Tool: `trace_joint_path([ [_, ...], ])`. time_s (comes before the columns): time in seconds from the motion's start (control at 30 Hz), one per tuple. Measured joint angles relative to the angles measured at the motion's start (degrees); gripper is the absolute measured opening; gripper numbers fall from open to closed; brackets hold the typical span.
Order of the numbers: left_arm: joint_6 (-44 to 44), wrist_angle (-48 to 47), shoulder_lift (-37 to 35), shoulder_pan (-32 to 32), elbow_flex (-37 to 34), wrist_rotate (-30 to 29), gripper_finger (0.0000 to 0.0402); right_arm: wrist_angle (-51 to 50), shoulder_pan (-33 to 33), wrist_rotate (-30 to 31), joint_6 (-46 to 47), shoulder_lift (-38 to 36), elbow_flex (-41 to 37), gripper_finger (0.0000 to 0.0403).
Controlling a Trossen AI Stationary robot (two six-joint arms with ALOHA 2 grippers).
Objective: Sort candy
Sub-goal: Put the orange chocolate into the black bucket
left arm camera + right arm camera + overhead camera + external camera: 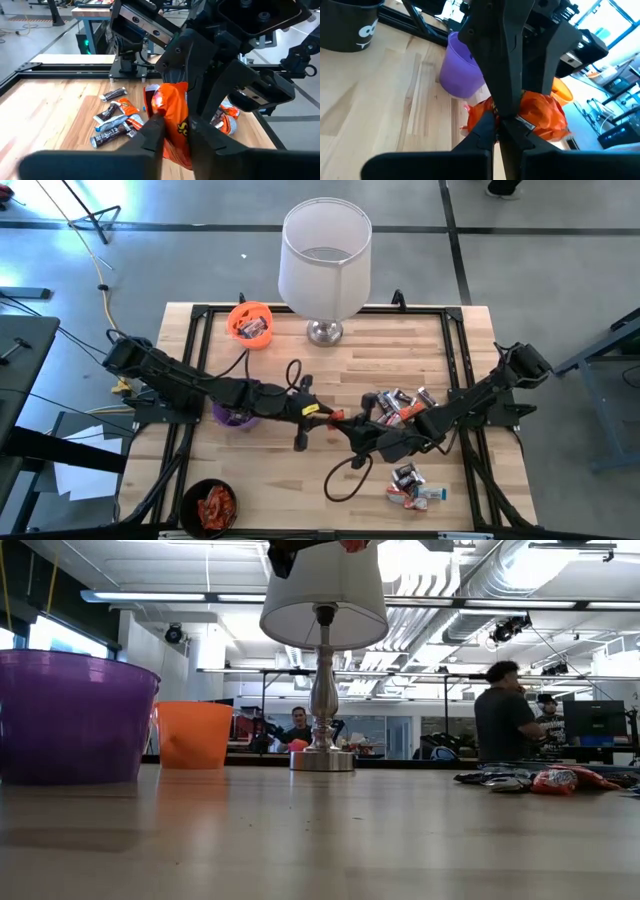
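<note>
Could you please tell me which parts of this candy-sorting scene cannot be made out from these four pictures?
- Contents of the purple plastic cup: high view, the left arm covers it; low view, its wall hides them.
- The shiny orange-wrapped candy passed between the left hand and right hand: its print is masked by dark fingers in both wrist views.
- Contents of the black cup: high view, only the orange wrappers on top show.
- Wrapper print in the loose candy pile: too small.

A white-shaded lamp [325,265] stands near orange [250,323], purple [232,417] and black [209,506] cups.
</note>
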Motion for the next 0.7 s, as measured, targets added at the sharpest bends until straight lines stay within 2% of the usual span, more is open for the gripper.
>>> trace_joint_path([
  [0.1, -0.1, -0.5, 0.0, 0.0, 0.0, -0.1, 0.0015, -1.2, 0.0, 0.2, 2.4, 0.0, 0.0, 0.0004],
  [0.27, -1.5, -1.1, 0.0, 0.0, 0.0, -0.1, 0.0007, -1.8, -0.1, 0.4, 5.6, 0.0, 0.1, 0.0017],
  [0.6, -2.1, -1.5, 0.1, 0.1, 0.0, -0.4, 0.0001, -4.2, 0.0, 0.7, 12.0, 0.0, 0.2, 0.0115],
  [0.7, -3.6, -4.1, -0.9, 0.0, 0.0, -0.7, 0.0001, -6.9, 0.0, 1.5, 18.4, -0.1, 0.2, 0.0133],
])
